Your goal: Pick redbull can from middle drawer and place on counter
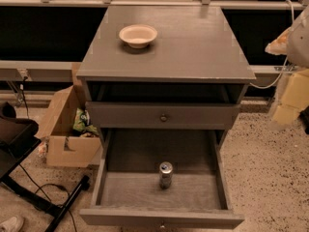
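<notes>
The redbull can [165, 174] stands upright on the floor of the middle drawer [159, 217], near the centre. The drawer is pulled wide open at the bottom of the cabinet. The counter [193, 47] is the grey cabinet top above it. My gripper [289, 100] shows as a pale blurred shape at the right edge of the view. It is right of the cabinet, at about the height of the counter's front edge, well away from the can and holding nothing that I can see.
A shallow cream bowl [138, 35] sits on the counter's back left. A closed drawer front with a dark knob [163, 117] lies above the open drawer. An open cardboard box [67, 129] and a black stand with cables [29, 178] are on the speckled floor at left.
</notes>
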You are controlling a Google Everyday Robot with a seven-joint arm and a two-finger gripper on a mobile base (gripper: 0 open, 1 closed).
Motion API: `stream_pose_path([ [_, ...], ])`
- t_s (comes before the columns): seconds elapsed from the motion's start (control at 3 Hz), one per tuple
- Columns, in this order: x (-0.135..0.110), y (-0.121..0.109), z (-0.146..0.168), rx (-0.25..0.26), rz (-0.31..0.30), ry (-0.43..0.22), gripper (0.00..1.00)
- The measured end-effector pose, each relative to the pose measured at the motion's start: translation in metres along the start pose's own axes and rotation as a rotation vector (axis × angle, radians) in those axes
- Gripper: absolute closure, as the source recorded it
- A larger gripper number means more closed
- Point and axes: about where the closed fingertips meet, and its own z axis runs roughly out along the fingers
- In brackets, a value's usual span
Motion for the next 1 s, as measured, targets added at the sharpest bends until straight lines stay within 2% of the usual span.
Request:
stream_pose_path([
  [0.33,0.0,0.0,0.0,0.0,0.0,0.0,0.0],
  [0.67,0.003,0.0,0.015,-0.023,0.032,-0.045,0.0],
  [1.0,0.016,0.013,0.073,-0.094,0.097,-0.185,0.0],
])
